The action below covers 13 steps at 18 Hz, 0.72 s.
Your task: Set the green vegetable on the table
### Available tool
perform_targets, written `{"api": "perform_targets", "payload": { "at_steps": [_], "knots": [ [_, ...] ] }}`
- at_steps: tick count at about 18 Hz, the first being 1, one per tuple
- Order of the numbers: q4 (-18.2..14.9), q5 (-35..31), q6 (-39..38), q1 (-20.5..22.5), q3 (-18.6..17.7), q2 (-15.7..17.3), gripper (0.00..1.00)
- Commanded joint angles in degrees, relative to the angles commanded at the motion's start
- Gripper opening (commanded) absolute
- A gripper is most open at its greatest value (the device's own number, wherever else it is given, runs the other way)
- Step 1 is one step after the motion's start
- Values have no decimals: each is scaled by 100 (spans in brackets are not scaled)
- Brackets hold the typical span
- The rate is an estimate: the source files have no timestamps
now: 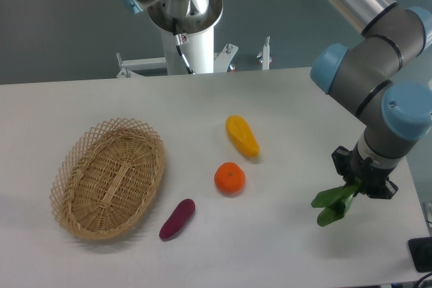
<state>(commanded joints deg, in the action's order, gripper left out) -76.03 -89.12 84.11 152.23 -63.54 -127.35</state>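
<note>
The green vegetable (pixel 333 205) hangs at the right side of the white table (pixel 283 247), its dark leaves pointing down and left, well above the tabletop. My gripper (pixel 356 187) is shut on its upper end; the black fingers are mostly hidden under the wrist and the stem end is covered by them. The arm's grey and blue joints rise above it toward the top right.
An orange (pixel 229 178), a yellow oblong vegetable (pixel 242 135) and a purple eggplant-like piece (pixel 177 218) lie mid-table. An oval wicker basket (pixel 109 177) sits at the left. A black object (pixel 420 254) is at the table's right front corner.
</note>
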Motion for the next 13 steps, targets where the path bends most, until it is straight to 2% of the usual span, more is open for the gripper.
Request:
{"api": "perform_targets", "payload": {
  "at_steps": [4, 9, 13],
  "knots": [
    [-9, 18, 35, 9, -70, 52, 10],
    [53, -18, 87, -26, -755, 351, 10],
    [53, -9, 114, -88, -887, 396, 10]
  ]
}}
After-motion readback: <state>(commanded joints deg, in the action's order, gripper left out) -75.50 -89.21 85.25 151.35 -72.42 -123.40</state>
